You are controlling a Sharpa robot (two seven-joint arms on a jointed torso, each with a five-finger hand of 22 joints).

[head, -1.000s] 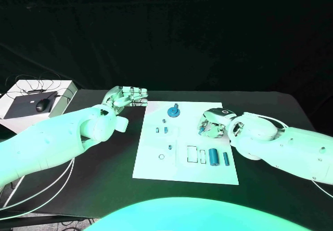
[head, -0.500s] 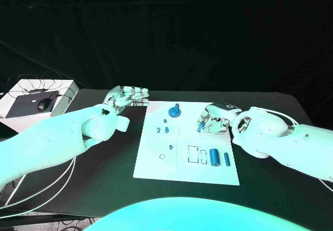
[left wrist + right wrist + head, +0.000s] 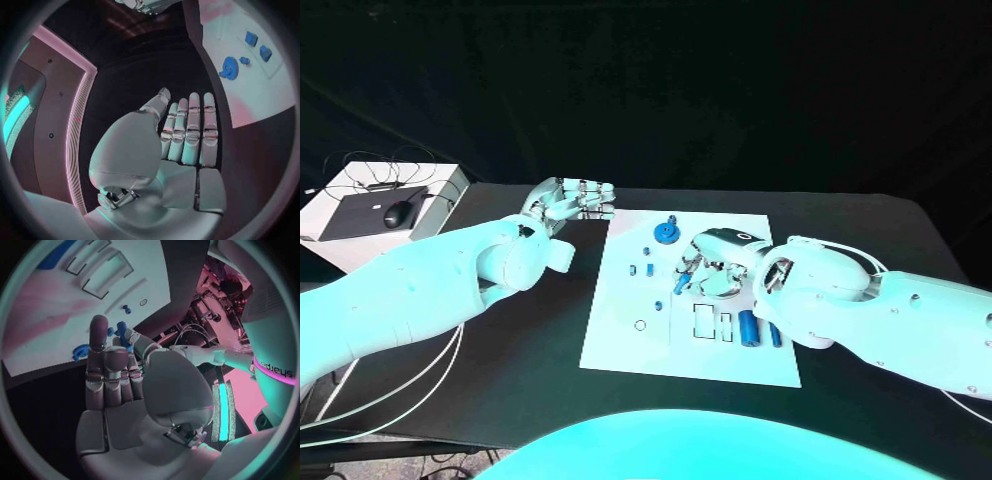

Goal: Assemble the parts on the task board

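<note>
Nearest the robot, toward the near edge of the task board (image 3: 689, 355), two long blue cylinders (image 3: 749, 327) lie side by side next to empty rectangular slots (image 3: 704, 320). Just beyond them the right robot hand (image 3: 708, 268) hangs over the board's middle, fingers pinched on a small blue part (image 3: 682, 282) that points down at the white surface. My read: this is the placing step, the piece being carried to its seat. The next move calls for lining the part up over the right recess and lowering it straight, since a tilt could jam it. Farther out, two small blue blocks (image 3: 640, 268) sit on the board, and the blue gear (image 3: 666, 233) stands near the far edge. Off the board's far left corner, the left robot hand (image 3: 570, 200) waits above the table (image 3: 877, 225), fingers straight and together, holding nothing.
</note>
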